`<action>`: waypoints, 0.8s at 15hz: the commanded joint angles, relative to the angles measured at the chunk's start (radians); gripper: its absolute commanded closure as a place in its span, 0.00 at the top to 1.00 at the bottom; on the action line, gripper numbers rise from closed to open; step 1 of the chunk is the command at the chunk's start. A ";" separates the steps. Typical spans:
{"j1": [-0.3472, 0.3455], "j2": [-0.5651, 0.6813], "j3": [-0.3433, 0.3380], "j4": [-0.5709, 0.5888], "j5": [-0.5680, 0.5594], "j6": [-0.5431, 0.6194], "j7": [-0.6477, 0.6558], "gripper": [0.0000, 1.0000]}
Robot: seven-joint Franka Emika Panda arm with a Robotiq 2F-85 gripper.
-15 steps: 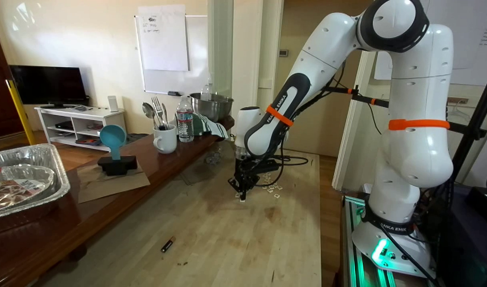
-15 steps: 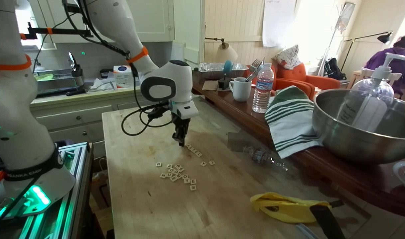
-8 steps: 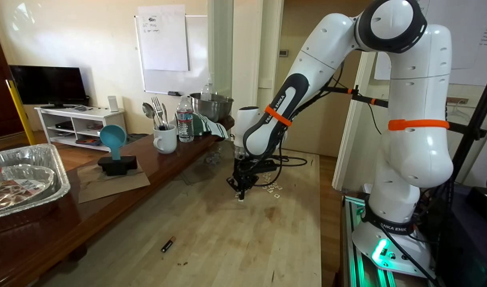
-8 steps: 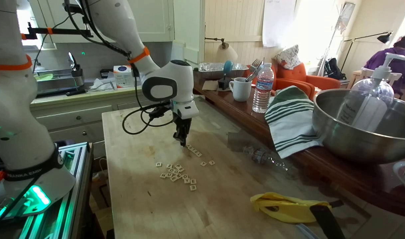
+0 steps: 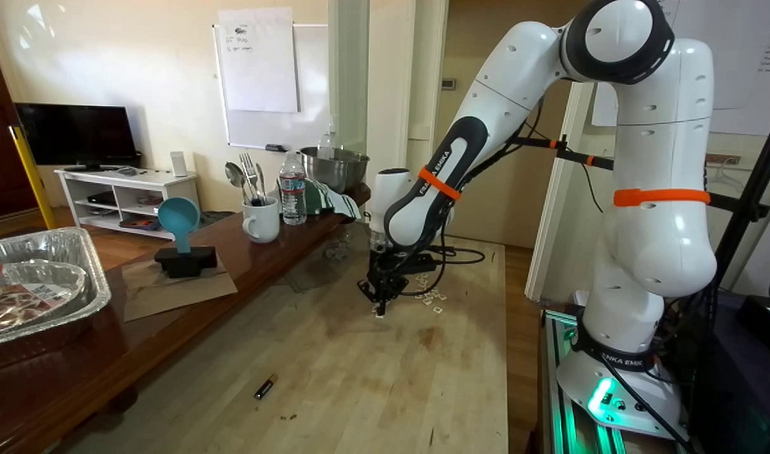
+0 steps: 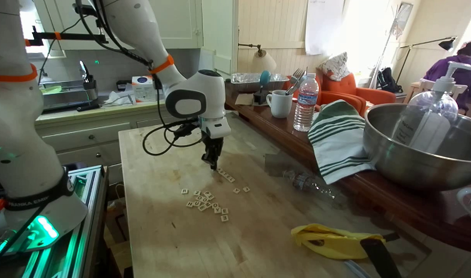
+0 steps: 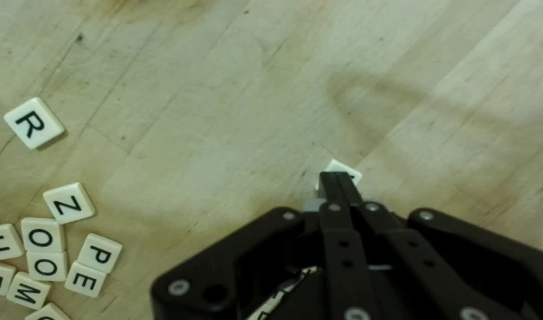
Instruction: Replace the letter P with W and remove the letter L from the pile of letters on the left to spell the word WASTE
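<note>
The gripper (image 7: 335, 174), pressed together, has just nudged the tile (image 7: 346, 169) at its tips, right of centre in the wrist view, toward the letter row (image 6: 225, 175) mid-frame in an exterior view; probably closing up WASTE, though I can't read that tile.

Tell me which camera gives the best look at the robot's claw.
The wrist view: the gripper looms large there, its two fingers plainly side by side and shut. Both exterior views show it small and dark, pointing down at the table; whether the fingers meet is hard to tell.
</note>
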 commanded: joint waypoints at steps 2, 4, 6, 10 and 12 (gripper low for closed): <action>0.018 0.039 -0.010 0.020 0.015 0.041 0.032 0.00; 0.018 0.042 -0.010 0.024 0.017 0.045 0.037 0.00; 0.019 0.046 -0.010 0.028 0.016 0.048 0.039 0.00; 0.015 0.042 -0.002 0.032 0.029 0.028 0.021 0.00; 0.016 0.017 0.003 0.019 0.035 0.023 0.015 0.00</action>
